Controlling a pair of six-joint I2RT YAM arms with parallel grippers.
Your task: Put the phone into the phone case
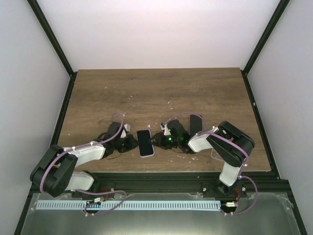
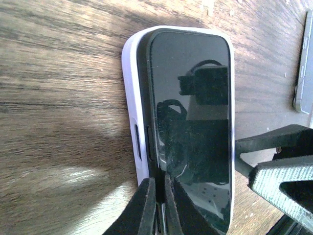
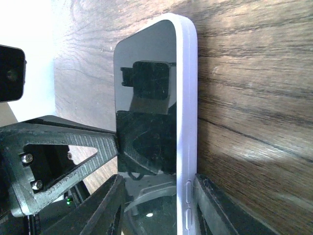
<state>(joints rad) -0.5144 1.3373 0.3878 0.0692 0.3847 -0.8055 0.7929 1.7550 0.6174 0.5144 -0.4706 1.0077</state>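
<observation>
The black phone (image 1: 145,142) lies screen up inside the pale lavender phone case (image 1: 145,155) at the table's front middle. In the left wrist view the phone (image 2: 195,107) shows its dark side edge above the case wall (image 2: 131,98). My left gripper (image 2: 159,205) is shut, its tips on the seam between that edge and the wall. My right gripper (image 3: 156,210) is open and straddles the phone (image 3: 146,98) and case (image 3: 188,98). One of its fingers (image 3: 215,210) touches the case side by the buttons. From above, the left gripper (image 1: 133,142) and right gripper (image 1: 160,140) flank the phone.
A second dark flat slab (image 1: 195,124) lies just behind the right arm, and its grey edge (image 2: 304,63) shows in the left wrist view. Small white specks (image 1: 168,104) dot the wooden table (image 1: 161,88). Black frame posts border the sides.
</observation>
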